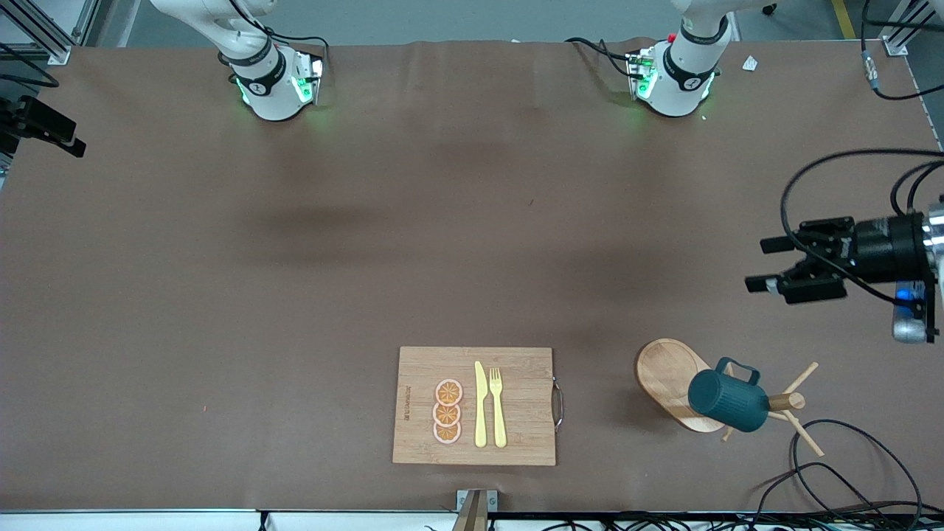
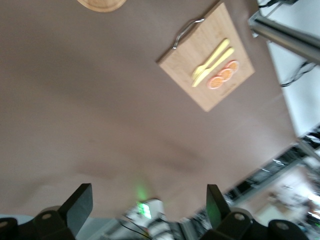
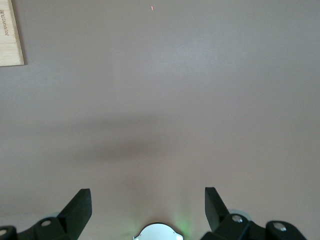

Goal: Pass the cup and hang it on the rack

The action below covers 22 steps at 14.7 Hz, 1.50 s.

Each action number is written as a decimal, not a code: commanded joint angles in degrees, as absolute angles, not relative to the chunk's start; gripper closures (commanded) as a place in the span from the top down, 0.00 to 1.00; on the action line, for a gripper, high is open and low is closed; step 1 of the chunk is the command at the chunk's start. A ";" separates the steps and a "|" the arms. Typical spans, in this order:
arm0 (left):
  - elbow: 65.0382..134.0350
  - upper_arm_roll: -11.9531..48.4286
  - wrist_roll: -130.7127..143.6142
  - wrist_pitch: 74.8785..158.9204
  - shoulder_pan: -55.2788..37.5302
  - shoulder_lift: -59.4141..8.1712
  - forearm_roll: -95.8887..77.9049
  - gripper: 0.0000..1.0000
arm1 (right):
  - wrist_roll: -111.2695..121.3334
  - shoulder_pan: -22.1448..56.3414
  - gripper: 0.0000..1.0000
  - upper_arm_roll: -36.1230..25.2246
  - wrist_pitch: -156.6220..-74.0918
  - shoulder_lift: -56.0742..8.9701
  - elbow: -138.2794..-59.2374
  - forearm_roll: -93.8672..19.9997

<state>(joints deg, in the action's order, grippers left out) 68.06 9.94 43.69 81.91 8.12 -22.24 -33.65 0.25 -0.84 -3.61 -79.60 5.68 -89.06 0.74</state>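
Note:
The dark teal cup sits up on the wooden rack, tilted against the post, with its handle toward the robots. The peg that bears it is hidden. The rack stands near the front table edge at the left arm's end. My left gripper is open and empty, in the air over the table at the left arm's end, apart from the rack. It also shows open in the left wrist view, where the rack's base peeks in. My right gripper is open and empty, high over bare table near its base.
A bamboo cutting board with a yellow knife, a fork and orange slices lies near the front edge, mid-table; it also shows in the left wrist view and the right wrist view. Black cables lie close to the rack.

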 commanded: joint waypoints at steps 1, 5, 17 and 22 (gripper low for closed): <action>70.04 13.52 42.45 80.07 8.17 -17.24 -24.65 1.00 | 0.53 -1.14 1.00 -3.60 -78.32 6.42 -89.21 0.88; 70.22 22.67 38.87 80.07 7.91 -14.60 -5.14 1.00 | 0.62 -1.40 1.00 -3.69 -78.66 6.07 -89.56 1.05; 88.57 5.71 13.80 83.14 -6.07 2.18 0.98 1.00 | 0.62 -1.05 1.00 -3.69 -80.24 5.98 -89.65 1.05; 91.57 5.89 12.31 84.20 -3.52 4.65 -0.53 1.00 | 0.53 -1.05 1.00 -3.69 -80.07 6.06 -89.74 0.97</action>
<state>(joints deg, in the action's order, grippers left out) 88.48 6.12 13.87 82.73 -4.18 1.92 0.37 0.25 -0.90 -3.90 -79.82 5.57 -89.17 0.74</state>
